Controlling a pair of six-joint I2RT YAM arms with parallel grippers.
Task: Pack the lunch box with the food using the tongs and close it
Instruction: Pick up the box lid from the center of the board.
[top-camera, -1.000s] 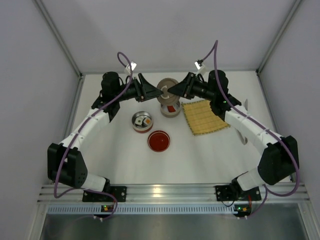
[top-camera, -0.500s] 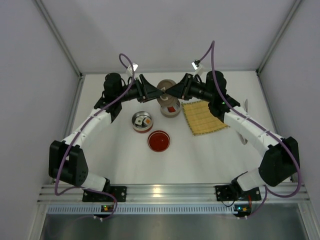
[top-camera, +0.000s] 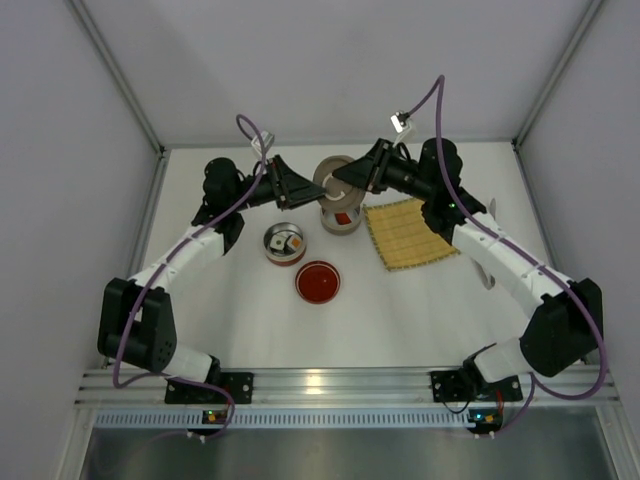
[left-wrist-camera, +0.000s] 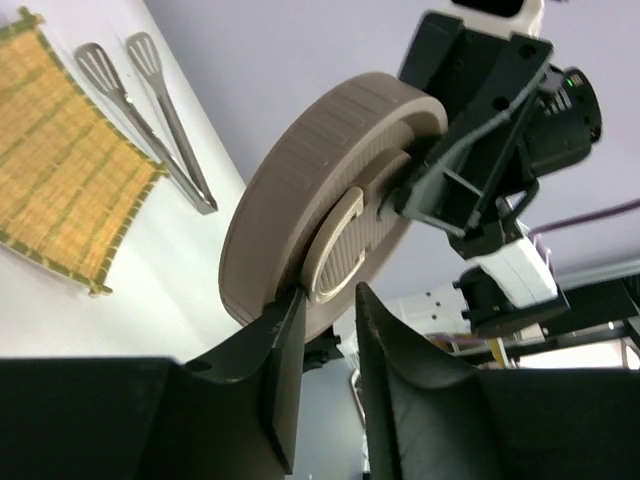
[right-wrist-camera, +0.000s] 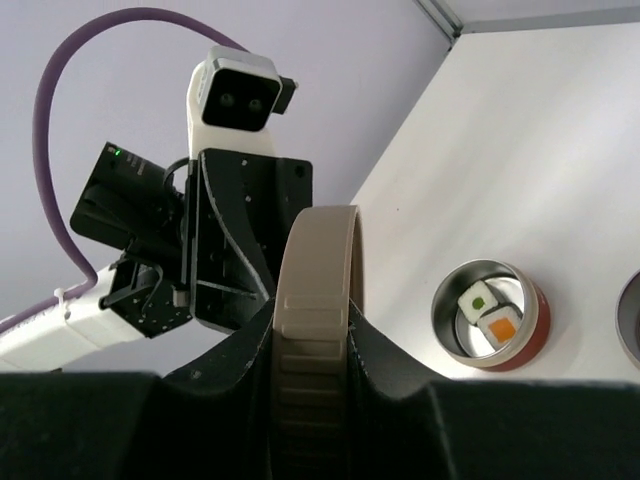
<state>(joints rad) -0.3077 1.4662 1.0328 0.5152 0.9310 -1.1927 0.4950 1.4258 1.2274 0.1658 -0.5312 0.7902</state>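
In the top view, the beige lid (top-camera: 330, 170) is being held in the air to the left of the bamboo mat (top-camera: 410, 235), above the round lunch box (top-camera: 340, 228). It is being flanked by the left gripper (top-camera: 316, 186) and the right gripper (top-camera: 342, 180). A small red piece (top-camera: 343, 217) is being shown inside the box. Further left of the mat, two sushi pieces (top-camera: 288, 241) are being carried in a steel tier (top-camera: 270, 240). A red dish (top-camera: 318, 283) is lying left of the mat and nearer the arm bases.

In the left wrist view, the lid is being seen tilted on edge. The metal tongs (left-wrist-camera: 160, 130) are lying flat on the table just beside the mat, not being touched by either arm. The left fingers (left-wrist-camera: 285, 380) are being kept close together at the lid's lower rim, one tip against it. Whether the rim is being clamped cannot be told. The right gripper is being seen fastened on the lid's top.

In the right wrist view, the right fingers (right-wrist-camera: 235, 380) are being pressed tight on a beige band of the lid. The sushi pieces, one green-centred and one orange-centred, are sitting side by side in the steel tier.
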